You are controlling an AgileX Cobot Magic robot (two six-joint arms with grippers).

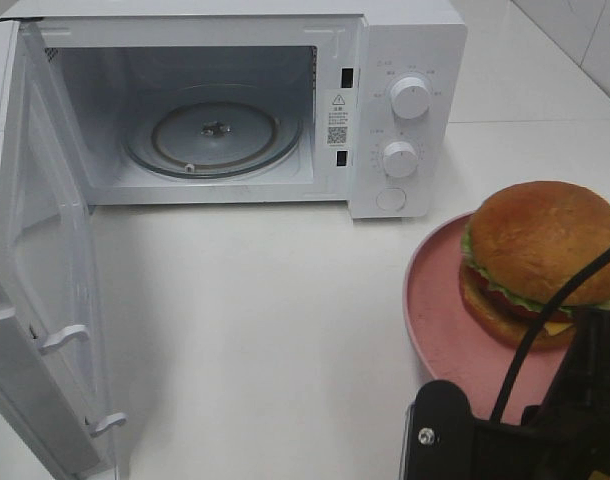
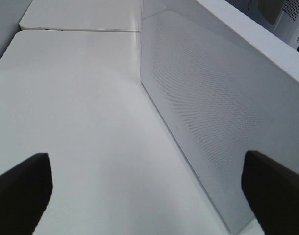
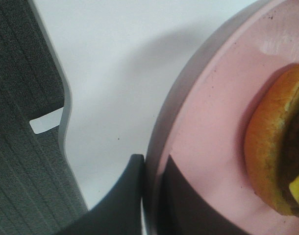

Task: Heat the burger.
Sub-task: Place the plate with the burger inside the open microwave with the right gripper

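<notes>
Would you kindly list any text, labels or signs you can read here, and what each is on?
No words can be read.
The sticker on the microwave frame: warning triangle and QR code, print too small.
Marks around upper dial and lower dial: too small.

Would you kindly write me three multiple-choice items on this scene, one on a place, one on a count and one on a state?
1. Where does the burger sit? A on the glass turntable; B on the bare table; C on the pink plate.
2. How many turn dials does the microwave panel carry? A two; B one; C five.
3. The microwave door is: A shut; B swung open; C missing.
Answers: 1 C, it rests on the plate right of the microwave; 2 A, one dial above the other; 3 B, the cavity is exposed.
</notes>
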